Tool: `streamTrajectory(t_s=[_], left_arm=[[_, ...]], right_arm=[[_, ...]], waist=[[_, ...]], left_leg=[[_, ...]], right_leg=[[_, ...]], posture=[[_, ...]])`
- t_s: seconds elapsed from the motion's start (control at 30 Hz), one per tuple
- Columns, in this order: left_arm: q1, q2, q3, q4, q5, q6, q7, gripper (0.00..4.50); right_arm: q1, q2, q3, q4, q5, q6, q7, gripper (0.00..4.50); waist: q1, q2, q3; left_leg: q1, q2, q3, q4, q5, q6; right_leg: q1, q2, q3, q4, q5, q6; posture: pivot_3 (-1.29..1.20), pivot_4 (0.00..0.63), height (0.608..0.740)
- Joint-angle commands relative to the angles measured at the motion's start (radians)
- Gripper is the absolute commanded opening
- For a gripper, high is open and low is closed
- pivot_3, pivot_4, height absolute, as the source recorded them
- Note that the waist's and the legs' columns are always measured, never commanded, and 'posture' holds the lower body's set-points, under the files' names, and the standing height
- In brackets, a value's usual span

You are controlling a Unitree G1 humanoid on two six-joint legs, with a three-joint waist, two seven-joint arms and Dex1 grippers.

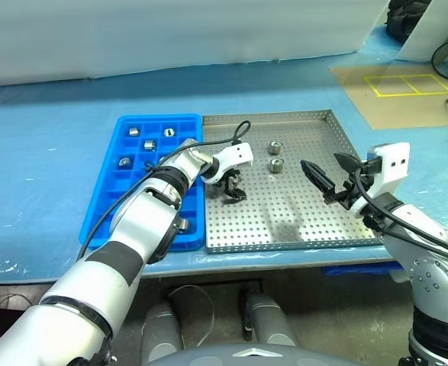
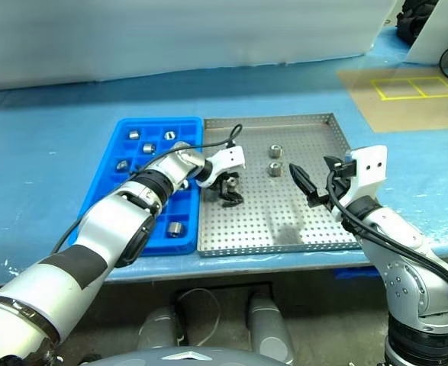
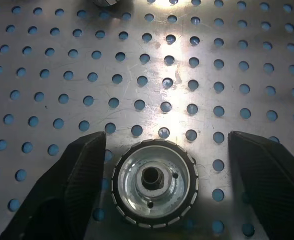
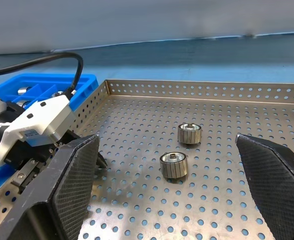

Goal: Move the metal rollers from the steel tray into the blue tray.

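The blue tray [image 1: 105, 200] lies at the left on the blue-covered bench [image 1: 33, 160], its long side against the steel tray [image 1: 327, 221]. Several rollers sit in its compartments: four in the far rows [image 1: 149, 145], one in a middle compartment by the left arm and one [image 2: 175, 228] in a near compartment.

The left end effector [image 1: 231, 192] reaches over the blue tray and points down onto the left part of the steel tray. Its fingers [image 3: 71, 185] are apart, one on each side of a roller [image 3: 154, 182] that stands on end on the perforated floor, hole upward. Neither finger touches it, though one is just beside its rim.

Toward the far middle of the steel tray stand two more rollers [image 1: 275, 148], one just nearer than the other [image 1: 276, 165], apart from each other and from the end effectors.

At the right, the right end effector [image 1: 327, 174] hangs above the right part of the steel tray, its fingers [image 4: 66, 180] spread wide and holding nothing.
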State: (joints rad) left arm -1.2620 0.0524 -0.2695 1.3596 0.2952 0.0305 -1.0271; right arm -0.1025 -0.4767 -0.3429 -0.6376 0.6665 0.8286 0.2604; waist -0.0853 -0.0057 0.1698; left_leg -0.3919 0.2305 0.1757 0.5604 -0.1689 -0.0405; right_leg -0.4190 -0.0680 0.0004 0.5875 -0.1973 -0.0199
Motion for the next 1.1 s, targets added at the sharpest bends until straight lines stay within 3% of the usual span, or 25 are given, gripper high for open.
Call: streamTrajectory(t_s=[0.03, 0.1, 0.3, 0.37, 0.77, 1.1], left_arm=[[0.007, 0.024, -0.007, 0.002, 0.024, 0.012, -0.007, 2.92], [0.005, 0.034, -0.014, 0.002, 0.030, 0.020, -0.036, 2.28], [0.008, 0.064, -0.020, -0.003, 0.033, 0.012, -0.140, 2.28], [0.003, 0.069, -0.001, -0.007, 0.013, 0.011, -0.170, 1.74], [-0.003, 0.137, 0.057, -0.026, -0.035, -0.016, -0.238, 1.73], [-0.083, 0.311, 0.203, -0.129, -0.207, -0.146, -0.469, 1.73]], right_arm=[[-0.011, 0.000, 0.003, -0.029, 0.011, -0.025, 0.002, 4.50], [-0.018, -0.002, 0.009, -0.021, 0.010, -0.027, 0.005, 4.50], [-0.044, -0.006, 0.021, 0.007, 0.003, -0.037, 0.014, 4.50], [-0.055, -0.006, 0.028, 0.016, 0.002, -0.041, 0.019, 4.50], [-0.158, -0.009, 0.101, 0.102, -0.016, -0.062, 0.071, 4.50], [-0.350, 0.020, 0.193, 0.195, -0.004, -0.067, 0.146, 4.50]], waist=[[-0.009, 0.000, 0.000], [-0.013, 0.000, 0.000], [-0.028, 0.000, 0.000], [-0.035, 0.000, 0.000], [-0.040, 0.001, 0.000], [-0.019, 0.002, 0.003]], left_leg=[[0.000, -0.001, 0.000, 0.000, 0.000, 0.001], [-0.001, -0.004, 0.000, 0.000, -0.002, 0.003], [-0.003, -0.006, 0.000, 0.000, -0.003, 0.006], [-0.003, -0.006, 0.000, 0.000, -0.004, 0.006], [-0.007, -0.006, 0.000, -0.001, -0.003, 0.011], [-0.006, -0.006, 0.000, -0.002, -0.003, 0.007]], right_leg=[[0.000, -0.001, 0.000, 0.000, 0.000, 0.000], [0.000, -0.005, -0.001, 0.000, 0.000, 0.000], [0.000, -0.007, -0.001, -0.002, 0.001, -0.001], [-0.001, -0.007, -0.001, -0.002, 0.001, -0.001], [-0.004, -0.007, -0.001, -0.002, 0.002, -0.004], [-0.005, -0.007, -0.001, 0.001, 0.003, -0.004]], posture=[[-0.67, 0.150, 0.740], [-0.66, 0.150, 0.740], [-0.64, 0.150, 0.740], [-0.63, 0.150, 0.740], [-0.55, 0.150, 0.740], [-0.43, 0.150, 0.740]])
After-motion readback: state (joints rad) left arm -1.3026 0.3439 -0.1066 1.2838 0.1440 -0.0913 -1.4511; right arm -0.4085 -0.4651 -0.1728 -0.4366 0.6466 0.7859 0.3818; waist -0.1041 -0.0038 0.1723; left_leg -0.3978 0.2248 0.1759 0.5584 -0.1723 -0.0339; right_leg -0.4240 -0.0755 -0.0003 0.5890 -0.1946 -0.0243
